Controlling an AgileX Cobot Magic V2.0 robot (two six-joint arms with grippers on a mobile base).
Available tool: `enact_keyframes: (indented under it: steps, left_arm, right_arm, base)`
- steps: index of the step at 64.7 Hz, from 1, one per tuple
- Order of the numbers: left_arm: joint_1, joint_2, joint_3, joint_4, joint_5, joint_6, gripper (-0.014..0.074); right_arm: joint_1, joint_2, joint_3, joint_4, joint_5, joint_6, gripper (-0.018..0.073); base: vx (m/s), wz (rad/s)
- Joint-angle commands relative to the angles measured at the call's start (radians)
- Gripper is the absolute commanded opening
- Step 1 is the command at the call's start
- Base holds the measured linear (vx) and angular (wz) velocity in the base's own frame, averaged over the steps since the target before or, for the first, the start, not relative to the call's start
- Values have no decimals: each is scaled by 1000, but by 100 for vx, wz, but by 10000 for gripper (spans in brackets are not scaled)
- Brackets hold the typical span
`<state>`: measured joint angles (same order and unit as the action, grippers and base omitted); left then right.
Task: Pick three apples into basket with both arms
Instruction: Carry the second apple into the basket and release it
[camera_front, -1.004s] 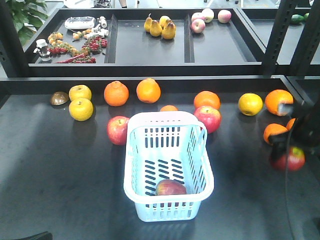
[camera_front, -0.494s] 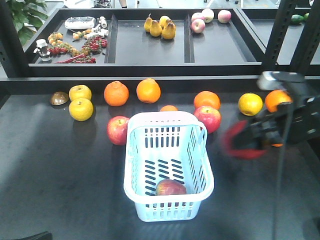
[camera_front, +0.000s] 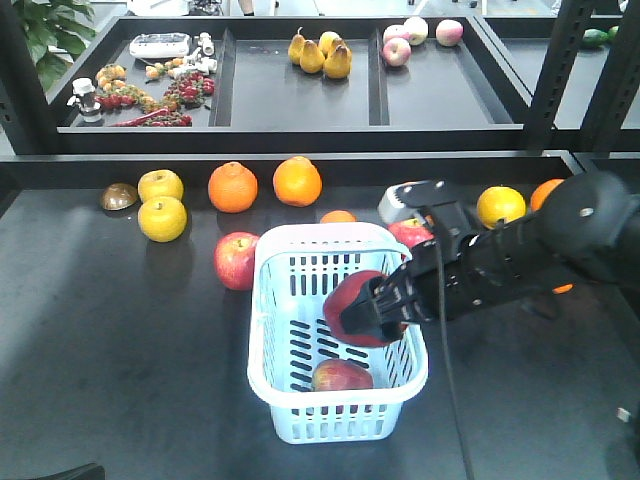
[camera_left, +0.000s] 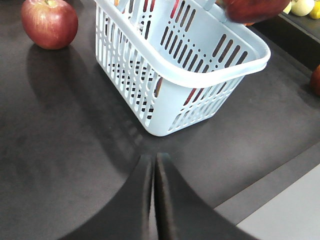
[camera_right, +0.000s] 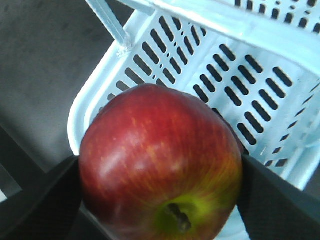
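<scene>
The pale blue basket (camera_front: 262, 300) stands mid-table with one red apple (camera_front: 342, 376) lying in it. Above the basket's right half hangs a second apple (camera_front: 352, 308), with my right gripper (camera_front: 368, 312) shut on it. In the right wrist view that apple (camera_right: 160, 160) fills the space between the black fingers (camera_right: 40, 200), stem towards the camera, over the basket's slotted wall (camera_right: 260, 75). A third apple (camera_front: 236, 260) sits left of the basket, and another (camera_front: 414, 231) is partly hidden behind the right arm. My left gripper (camera_left: 154, 159) is shut and empty, low over the table near the basket's corner (camera_left: 165, 125).
Oranges (camera_front: 232, 187) (camera_front: 297, 181) and yellow fruits (camera_front: 162, 218) (camera_front: 500, 208) line the back of the black table. A raised shelf behind holds pears (camera_front: 320, 52) and pink apples (camera_front: 398, 48). Black frame posts (camera_front: 560, 70) stand at the right.
My right arm has swung left from the table's right edge, carrying the apple, and now holds it over the basket. The basket and the other fruit have not moved.
</scene>
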<state>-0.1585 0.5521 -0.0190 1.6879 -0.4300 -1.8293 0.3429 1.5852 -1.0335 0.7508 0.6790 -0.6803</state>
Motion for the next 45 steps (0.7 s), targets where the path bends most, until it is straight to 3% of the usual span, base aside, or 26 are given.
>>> enact_keyframes:
  steps: [1, 6, 11, 19, 33, 41, 45]
  left_arm:
    - [1, 3, -25, -32, 7, -1, -7]
    - [1, 3, -25, -32, 7, -1, -7]
    - [1, 3, -25, -32, 7, -1, -7]
    - [1, 3, -25, -32, 7, -1, -7]
    - [1, 3, -25, -32, 7, -1, -7]
    - [1, 3, -25, -32, 7, -1, -7]
    - [1, 3, -25, -32, 7, -1, -7]
  right_arm:
    - [2, -21, -27, 63, -46, -38, 397]
    - [2, -12, -27, 64, -62, -41, 536]
    - [2, -12, -27, 67, -74, -41, 621]
    - [2, -12, -27, 76, -85, -41, 646]
    - [0, -15, -27, 77, -56, -41, 536]
    - [0, -43, -27, 21, 23, -33, 386]
    - [-2, -72, -27, -37, 67, 21, 262]
  base:
    - [0, 0]
    - [0, 0]
    - [0, 0]
    - [0, 0]
    - [0, 0]
    - [0, 0]
    - [0, 0]
